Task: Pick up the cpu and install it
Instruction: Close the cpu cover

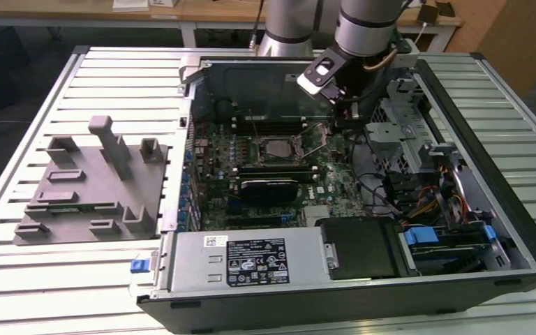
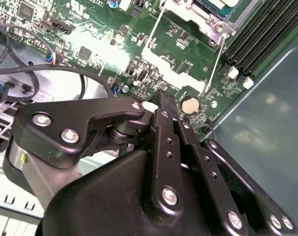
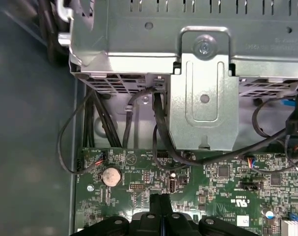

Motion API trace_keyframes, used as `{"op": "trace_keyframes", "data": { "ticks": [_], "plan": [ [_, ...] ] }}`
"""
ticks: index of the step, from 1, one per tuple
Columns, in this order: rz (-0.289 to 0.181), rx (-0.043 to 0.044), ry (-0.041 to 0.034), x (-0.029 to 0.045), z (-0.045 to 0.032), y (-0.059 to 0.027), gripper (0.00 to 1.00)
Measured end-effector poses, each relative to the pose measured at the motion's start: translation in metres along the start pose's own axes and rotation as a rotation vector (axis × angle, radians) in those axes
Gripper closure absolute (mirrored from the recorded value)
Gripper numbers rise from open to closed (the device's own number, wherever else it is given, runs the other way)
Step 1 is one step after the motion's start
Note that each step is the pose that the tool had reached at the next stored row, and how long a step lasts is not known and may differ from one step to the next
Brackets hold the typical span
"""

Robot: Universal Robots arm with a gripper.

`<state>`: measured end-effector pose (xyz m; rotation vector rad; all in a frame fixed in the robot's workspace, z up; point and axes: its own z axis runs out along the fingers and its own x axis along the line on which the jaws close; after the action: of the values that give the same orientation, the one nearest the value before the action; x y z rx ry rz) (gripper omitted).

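Note:
In the exterior view the cpu (image 1: pixel 276 148) shows as a small silvery square lying flat in the black-framed socket at the middle of the green motherboard (image 1: pixel 249 202), inside the open computer case. A thin socket lever (image 1: pixel 317 148) stands up beside it. My gripper (image 1: pixel 350 117) hangs over the board toward the exterior view's right of the socket, apart from the cpu. In both wrist views its black fingers (image 2: pixel 167 102) (image 3: pixel 161 200) are pressed together with nothing between them, just above the board near a round coin battery (image 2: pixel 190 104) (image 3: pixel 110 176).
A grey plastic fixture (image 1: pixel 91 188) with upright blocks lies on the slatted table at the exterior view's left. A metal drive cage (image 3: pixel 203 98) and black cables (image 3: pixel 158 137) stand close beside the gripper. The power supply (image 1: pixel 249 262) fills the case's near side.

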<state>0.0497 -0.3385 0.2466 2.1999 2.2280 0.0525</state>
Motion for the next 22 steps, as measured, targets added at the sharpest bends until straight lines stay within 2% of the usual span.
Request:
{"op": "trace_keyframes", "data": {
  "ticks": [5, 12, 18, 22],
  "plan": [
    [0.0, 0.0203, 0.0004, -0.0001, 0.0071, 0.0006, 0.89],
    [-0.018, 0.0212, 0.0007, -0.0002, 0.0117, 0.0004, 0.89],
    [-0.02, 0.0213, 0.0009, -0.0002, 0.012, 0.0002, 0.89],
    [-0.02, 0.0209, 0.0006, -0.0001, 0.0118, -0.0047, 0.89]
  ]
}}
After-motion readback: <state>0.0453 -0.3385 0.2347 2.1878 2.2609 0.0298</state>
